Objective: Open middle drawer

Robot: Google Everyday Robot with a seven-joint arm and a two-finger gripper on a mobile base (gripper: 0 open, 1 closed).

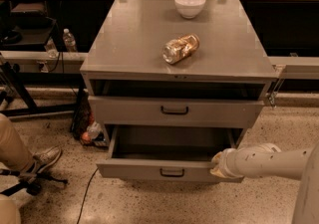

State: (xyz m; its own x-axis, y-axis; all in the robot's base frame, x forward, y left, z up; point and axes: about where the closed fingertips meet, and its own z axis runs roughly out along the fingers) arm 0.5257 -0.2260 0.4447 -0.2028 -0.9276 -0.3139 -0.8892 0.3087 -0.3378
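Note:
The middle drawer is the wide, shallow grey drawer with a low front panel and a small black loop handle. It stands pulled out from the grey cabinet, and its inside looks dark and bare. My gripper comes in from the right on a white arm. It is at the right end of the drawer's front panel, against its top rim. Above it is the taller-fronted grey drawer with a wider black handle, pulled out only slightly.
On the cabinet top lie a tipped gold-coloured can and a white bowl. A person's leg and shoe are on the floor at the left, with a cable. A dark bag with things in it lies beside the cabinet's left foot.

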